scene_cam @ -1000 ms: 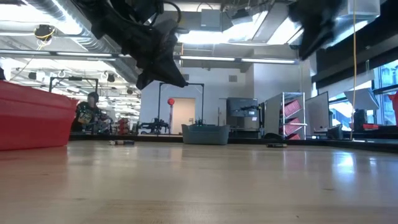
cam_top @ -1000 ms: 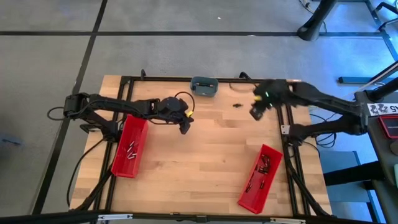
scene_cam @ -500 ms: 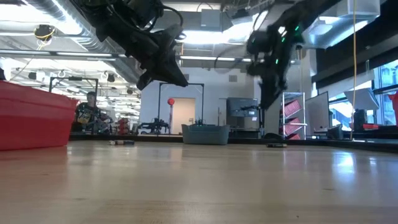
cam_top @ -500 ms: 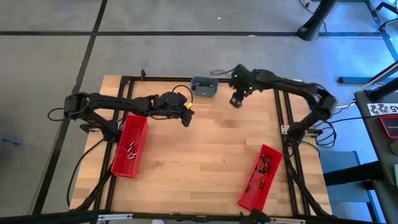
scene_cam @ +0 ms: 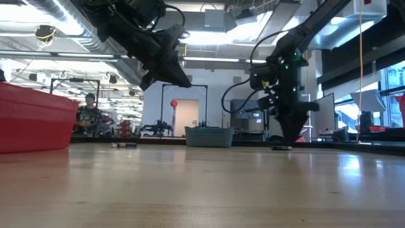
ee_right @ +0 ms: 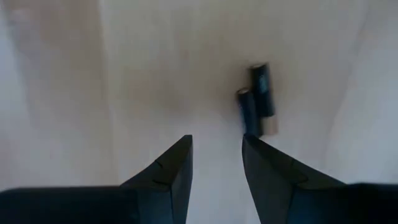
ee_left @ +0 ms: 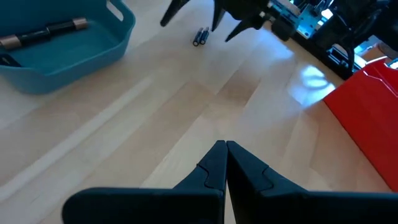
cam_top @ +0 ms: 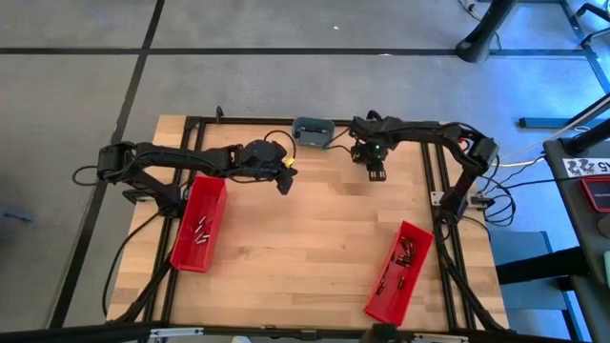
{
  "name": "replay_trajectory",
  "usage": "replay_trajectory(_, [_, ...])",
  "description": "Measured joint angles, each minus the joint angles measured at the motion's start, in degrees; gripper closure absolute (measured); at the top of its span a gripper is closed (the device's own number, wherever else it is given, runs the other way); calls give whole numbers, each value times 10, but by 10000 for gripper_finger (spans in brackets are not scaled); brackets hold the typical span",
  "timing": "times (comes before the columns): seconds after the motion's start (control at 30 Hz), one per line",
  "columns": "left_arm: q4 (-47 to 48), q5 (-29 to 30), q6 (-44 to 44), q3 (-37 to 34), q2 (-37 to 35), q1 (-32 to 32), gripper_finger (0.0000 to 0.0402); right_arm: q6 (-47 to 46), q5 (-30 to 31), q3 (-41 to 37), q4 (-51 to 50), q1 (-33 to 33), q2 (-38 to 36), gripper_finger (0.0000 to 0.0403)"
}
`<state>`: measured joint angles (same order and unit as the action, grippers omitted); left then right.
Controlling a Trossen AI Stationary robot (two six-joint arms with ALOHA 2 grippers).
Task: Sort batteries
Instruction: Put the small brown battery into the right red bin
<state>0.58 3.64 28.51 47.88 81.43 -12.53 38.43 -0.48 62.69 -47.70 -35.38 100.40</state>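
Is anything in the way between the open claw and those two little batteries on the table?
Nothing visible is. The right gripper hangs open just above the bare wood, and the two batteries lie side by side on the table a little ahead of its fingertips, with only clear tabletop between them.
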Motion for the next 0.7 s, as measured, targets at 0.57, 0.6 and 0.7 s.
replay_trajectory(0.57, [6,0,1,0,0,6,400,-3,7,-51,80,-42,0,262])
replay_trajectory(0.6, [6,0,5,0,0,7,400,-3,6,-55,83,-41,-1,262])
replay_trajectory(0.7, [6,0,17,0,0,10,400,-3,-6,-64,90,-41,-3,262])
